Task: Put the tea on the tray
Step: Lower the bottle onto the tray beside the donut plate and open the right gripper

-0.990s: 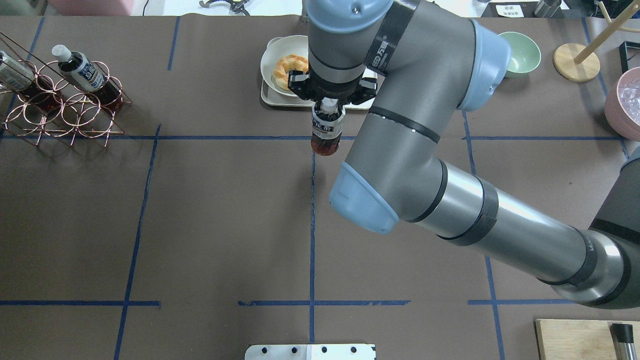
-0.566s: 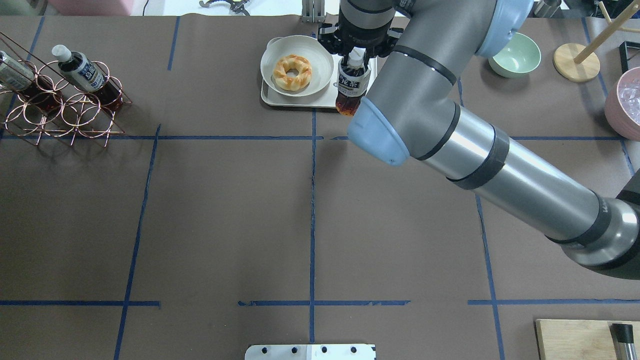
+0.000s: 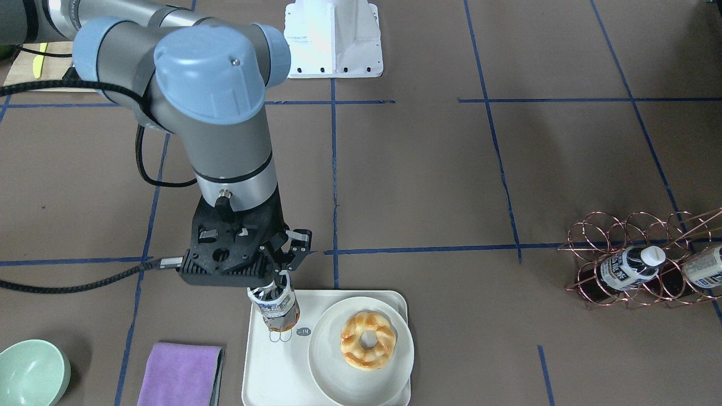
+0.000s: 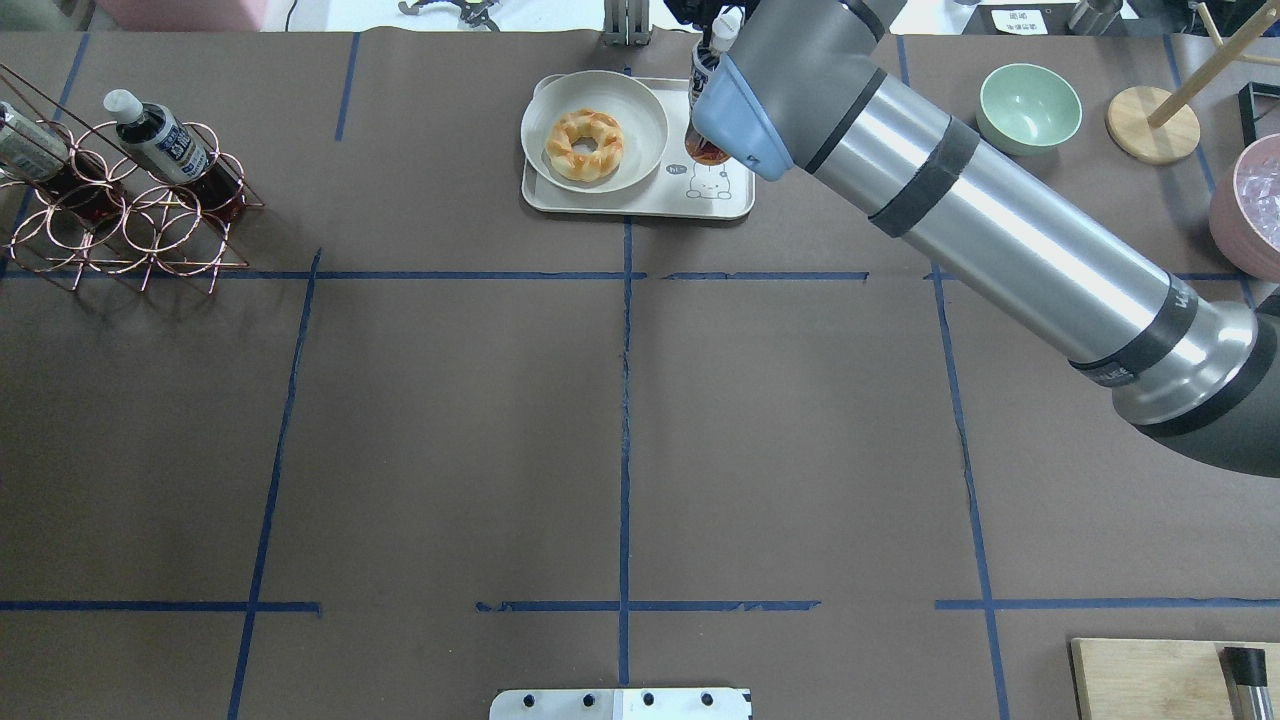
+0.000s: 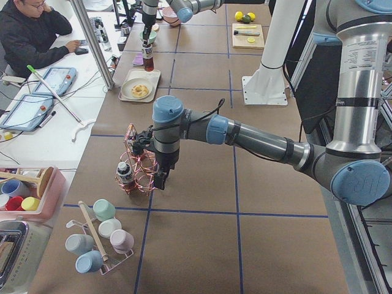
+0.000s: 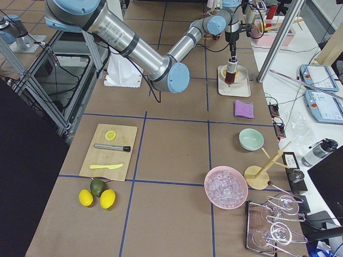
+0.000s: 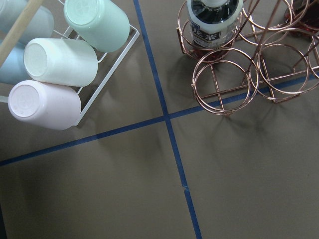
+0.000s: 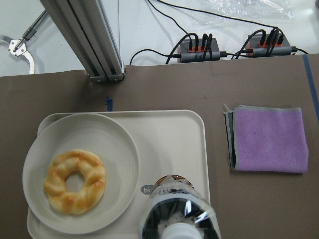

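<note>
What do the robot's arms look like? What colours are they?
The right arm and the left arm are both made of round tubes, shiny silver and grey, with light blue caps on the joints. The right arm has black bands around it. A black cable runs to its boxy black gripper, which has two thin fingers.

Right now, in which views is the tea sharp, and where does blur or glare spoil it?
Front-facing view: the tea is sharp and evenly lit, in the right gripper at the tray. Right wrist view: the tea is very near the lens, its cap soft, its shoulder glinting; the tray is sharp. Overhead view: no blur, but the arm hides most of the bottle.
</note>
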You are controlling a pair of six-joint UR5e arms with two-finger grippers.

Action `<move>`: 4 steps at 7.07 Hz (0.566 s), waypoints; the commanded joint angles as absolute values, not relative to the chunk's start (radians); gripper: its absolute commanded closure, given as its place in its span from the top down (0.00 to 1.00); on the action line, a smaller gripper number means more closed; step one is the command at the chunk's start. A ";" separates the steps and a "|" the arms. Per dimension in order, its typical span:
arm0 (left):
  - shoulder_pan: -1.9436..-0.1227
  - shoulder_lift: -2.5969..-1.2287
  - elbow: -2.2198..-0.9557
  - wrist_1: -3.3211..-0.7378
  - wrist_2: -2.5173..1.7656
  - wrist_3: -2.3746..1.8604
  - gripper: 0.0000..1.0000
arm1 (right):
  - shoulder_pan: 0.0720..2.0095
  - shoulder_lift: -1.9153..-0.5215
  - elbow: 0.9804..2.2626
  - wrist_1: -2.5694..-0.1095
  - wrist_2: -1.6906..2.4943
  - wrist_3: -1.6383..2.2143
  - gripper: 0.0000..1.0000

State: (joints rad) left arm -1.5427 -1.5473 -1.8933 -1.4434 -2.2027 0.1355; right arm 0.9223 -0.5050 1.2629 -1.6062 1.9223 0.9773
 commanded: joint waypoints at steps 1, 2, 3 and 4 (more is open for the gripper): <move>-1.545 -1.549 -1.896 -1.445 -2.203 0.137 1.00 | 0.946 -0.494 1.153 -1.524 1.944 0.950 0.00; -1.545 -1.549 -1.898 -1.448 -2.203 0.135 1.00 | 0.946 -0.491 1.120 -1.511 1.944 0.946 0.00; -1.546 -1.549 -1.899 -1.448 -2.203 0.135 1.00 | 0.945 -0.461 1.079 -1.508 1.945 0.946 0.00; -1.551 -1.551 -1.898 -1.448 -2.203 0.137 1.00 | 0.942 -0.456 1.065 -1.506 1.950 0.946 0.00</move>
State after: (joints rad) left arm -1.5471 -1.5498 -1.8978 -1.4477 -2.2028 0.1355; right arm 0.9439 -0.4693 1.0943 -1.5121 1.9455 0.9472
